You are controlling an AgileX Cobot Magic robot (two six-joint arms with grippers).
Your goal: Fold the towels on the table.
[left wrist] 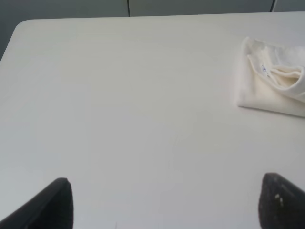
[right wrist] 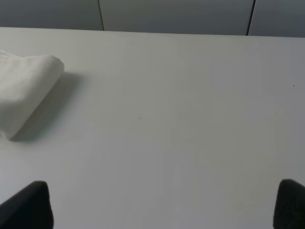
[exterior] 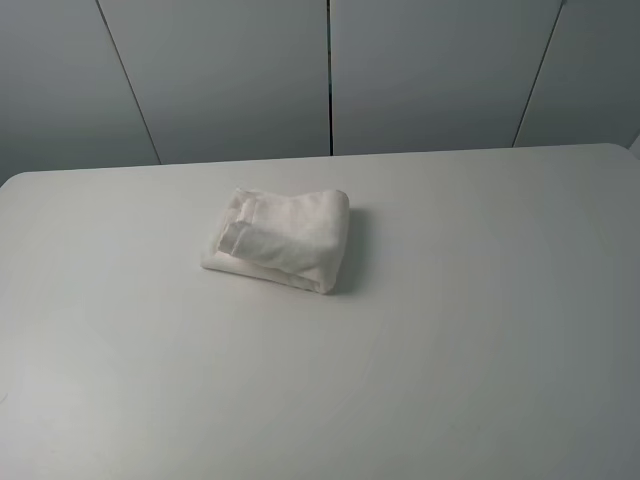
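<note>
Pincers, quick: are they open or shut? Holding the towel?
Left pincer: open, holding nothing.
Right pincer: open, holding nothing.
Towel: lies folded on the table.

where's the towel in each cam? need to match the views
Exterior high: folded towel sits just left of centre, toward the table's far edge.
Left wrist: towel at the picture's right edge, partly cut off.
Right wrist: towel at the left edge, partly cut off.
Shared landmark: the table's far edge against the grey wall panels.
</note>
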